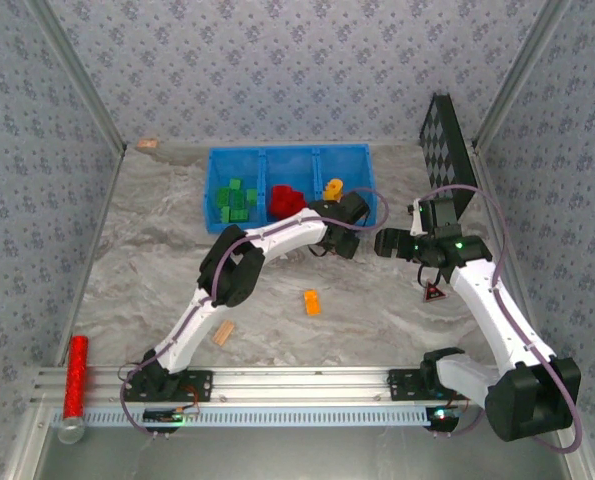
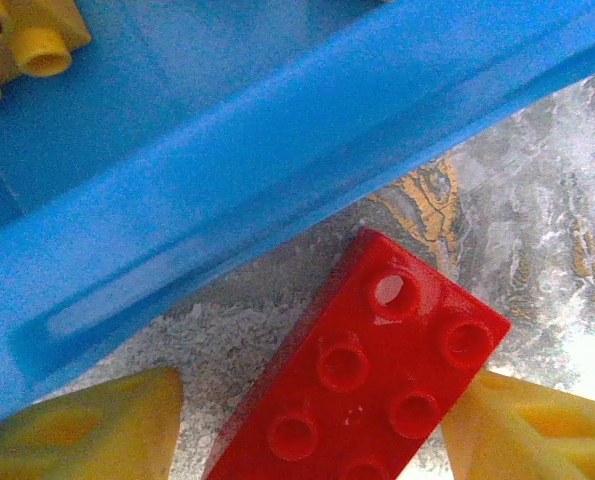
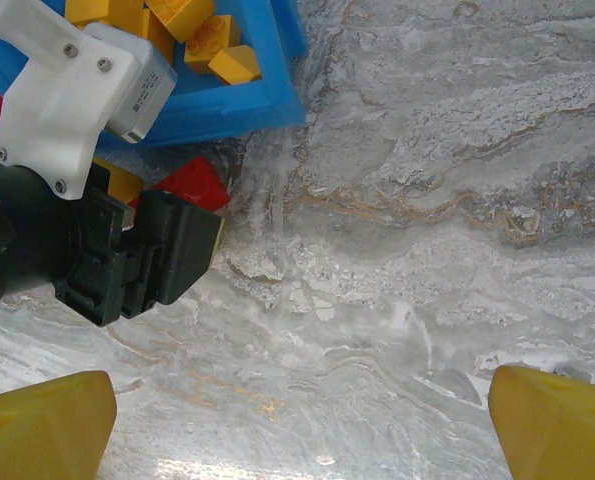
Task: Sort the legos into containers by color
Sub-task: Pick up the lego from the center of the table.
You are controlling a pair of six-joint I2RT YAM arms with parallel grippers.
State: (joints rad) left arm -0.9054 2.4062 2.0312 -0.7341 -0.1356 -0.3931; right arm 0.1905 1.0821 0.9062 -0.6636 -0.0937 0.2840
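The red lego [image 2: 362, 385] lies studs-up on the worktop [image 2: 537, 200] just outside the blue bin [image 2: 227, 200]. Its long axis slants toward the bin's near wall, one corner almost touching it. The left fingers [image 2: 87, 430] straddle it with a gap on one side, not pinching. The right fingers [image 3: 37, 425] are spread wide near the bin's right corner.

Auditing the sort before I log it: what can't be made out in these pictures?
- Red plastic brick: left wrist view, near end cut by bottom edge.
- Blue plastic bin, right compartment: top view, left claw covers part.
- Loose orange plastic brick: top view, studs too small.
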